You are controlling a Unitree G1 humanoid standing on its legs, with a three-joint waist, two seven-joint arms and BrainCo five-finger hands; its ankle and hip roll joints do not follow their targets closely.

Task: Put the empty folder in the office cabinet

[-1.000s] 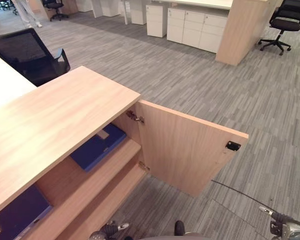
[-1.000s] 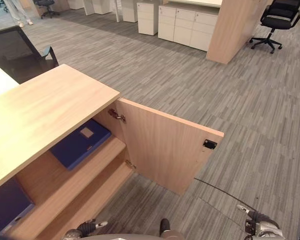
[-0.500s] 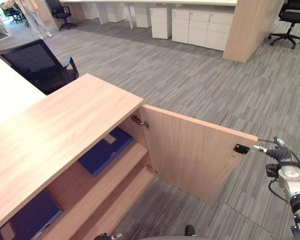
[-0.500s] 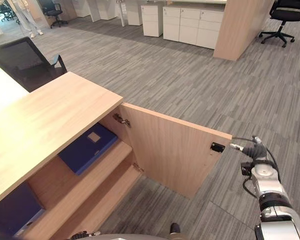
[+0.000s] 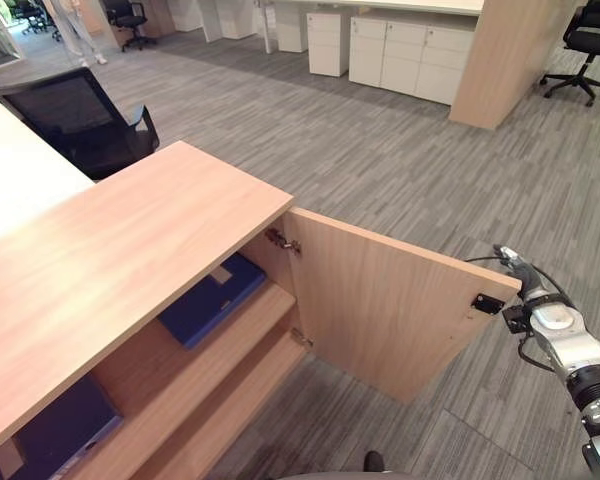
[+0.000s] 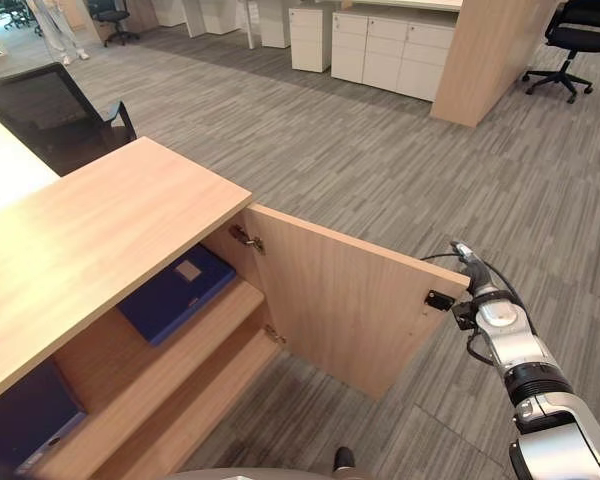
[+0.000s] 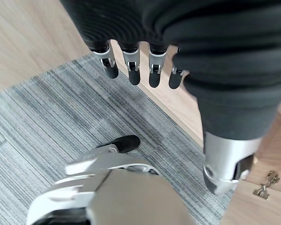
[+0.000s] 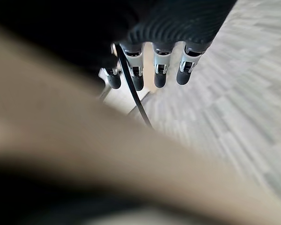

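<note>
Closing door: right hand, fingers straight, at free edge, contact unclear; push flat, steadily. Folder shelved. Left hand relaxed, idle.

- The office cabinet is pale wood-grain laminate, matt and smooth on top, shelves and open door.
- On the door's inner face: shiny metal hinges by the cabinet, a black plastic catch at the free edge.
- The blue folder on the cabinet's upper shelf looks smooth, faintly sheened.
- The floor around the cabinet is grey striped carpet, rough and matt.
</note>
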